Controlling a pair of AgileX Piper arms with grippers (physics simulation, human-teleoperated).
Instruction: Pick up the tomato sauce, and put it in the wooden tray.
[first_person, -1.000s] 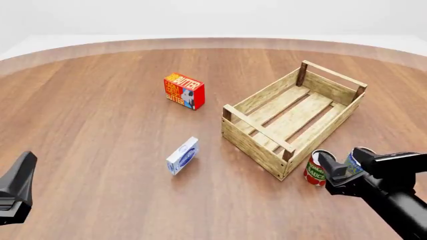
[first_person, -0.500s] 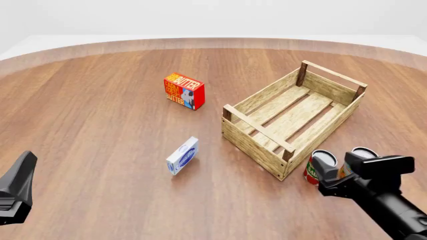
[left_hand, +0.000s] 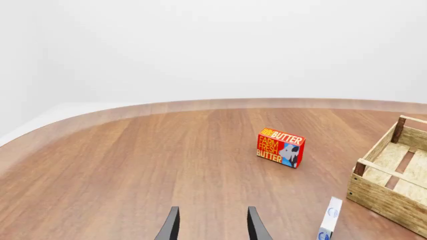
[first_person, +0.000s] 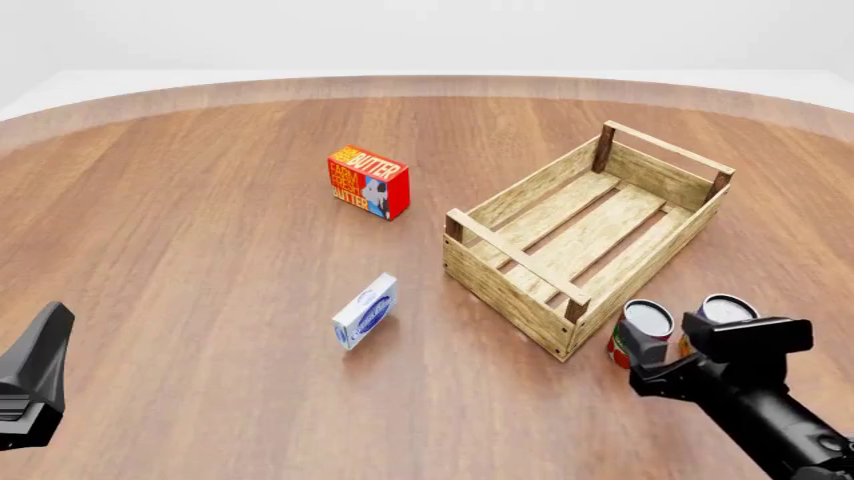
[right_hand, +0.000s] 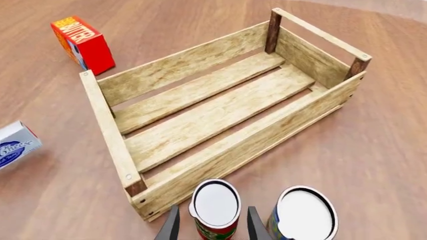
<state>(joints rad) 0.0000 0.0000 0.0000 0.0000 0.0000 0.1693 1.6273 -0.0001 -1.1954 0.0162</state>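
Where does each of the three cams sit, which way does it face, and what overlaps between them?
Front view: fixed, above and behind the arms, facing forward over the table; shows the left gripper, right gripper, wooden tray.
Left wrist view: behind the left gripper, facing across the table toward the butter box.
Right wrist view: behind the right gripper, looking down on the tomato sauce, which sits between its fingers.
Shared: butter box, wooden tray and blue-and-white box appear in all three.

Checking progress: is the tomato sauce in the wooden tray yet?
No. The tomato sauce stands upright on the table outside the wooden tray, by its near corner.
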